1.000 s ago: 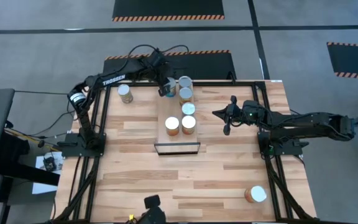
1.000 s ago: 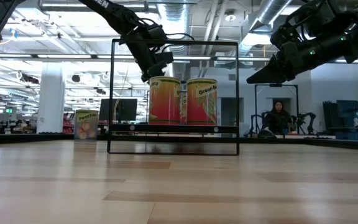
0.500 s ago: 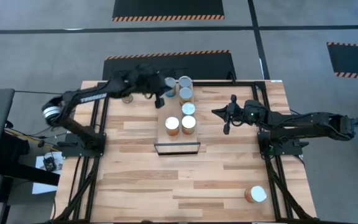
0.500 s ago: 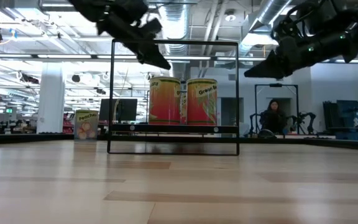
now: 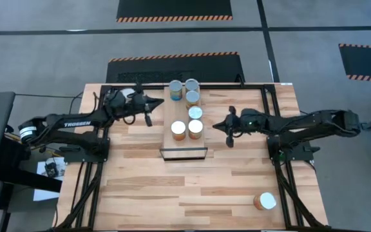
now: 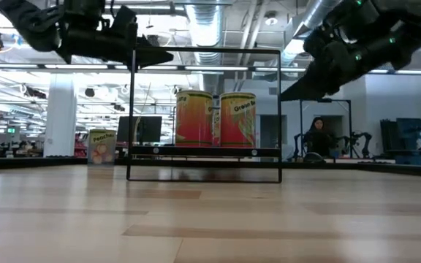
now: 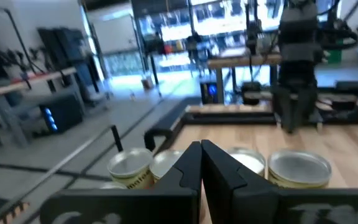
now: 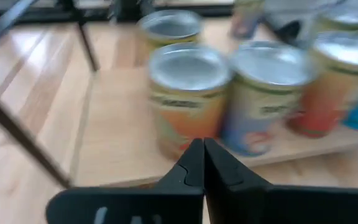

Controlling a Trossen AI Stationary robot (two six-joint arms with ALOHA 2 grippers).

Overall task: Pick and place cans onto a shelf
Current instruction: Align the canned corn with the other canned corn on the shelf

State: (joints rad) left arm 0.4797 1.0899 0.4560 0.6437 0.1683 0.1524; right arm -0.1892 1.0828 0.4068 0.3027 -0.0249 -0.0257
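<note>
Several cans stand upright on the shelf [image 5: 184,143], a light-wood plank with a dark frame: a bluish can [image 5: 176,86] and others at its far end, two orange cans [image 5: 187,129] nearer. They show in the low view [image 6: 215,119]. A "Peaches" can [image 6: 101,146] stands on the table at the far left; another can [image 5: 265,201] stands near the front right corner. My left gripper [image 5: 154,102] is shut and empty, left of the shelf, pointing at it. My right gripper [image 5: 216,125] is shut and empty, right of the shelf, pointing at the orange cans [image 8: 188,93].
A black frame [image 5: 263,90] runs around the tabletop, with the arm bases on its left and right sides. Bare wood lies between the shelf and the table's near edge. A person [image 6: 317,139] sits in the room far behind the table.
My left gripper has drawn back from the bluish can at the shelf's far end toward the table's left edge and has turned level; the can stays standing on the shelf. My right gripper has gone a little toward the shelf.
</note>
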